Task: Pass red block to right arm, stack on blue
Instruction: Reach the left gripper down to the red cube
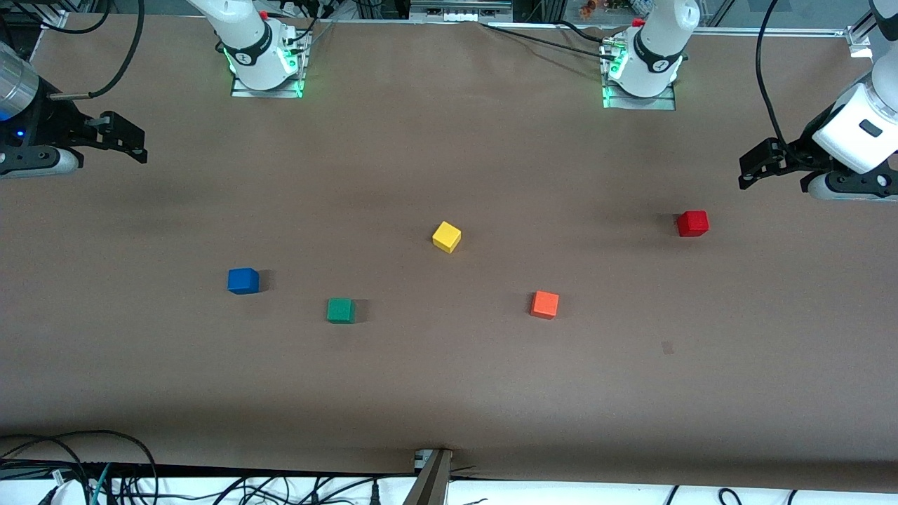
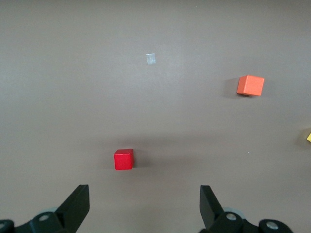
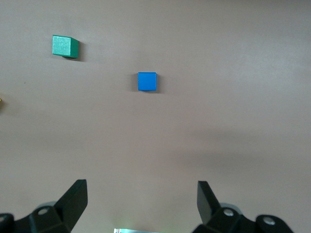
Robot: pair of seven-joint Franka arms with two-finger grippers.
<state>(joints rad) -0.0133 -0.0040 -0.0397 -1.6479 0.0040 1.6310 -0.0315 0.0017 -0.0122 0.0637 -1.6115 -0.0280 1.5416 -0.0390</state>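
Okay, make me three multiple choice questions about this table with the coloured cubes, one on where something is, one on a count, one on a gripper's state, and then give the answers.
1. Which cube lies nearest the left arm's end of the table? A red block B green cube C blue
2. How many cubes are on the table? A three B five C seven
3. The left gripper is: A open and empty B shut on a cube C open around a cube

Answers: 1 A, the red block lies closest to that end. 2 B, red, orange, yellow, green, blue. 3 A, the left gripper shows spread fingers with nothing between.
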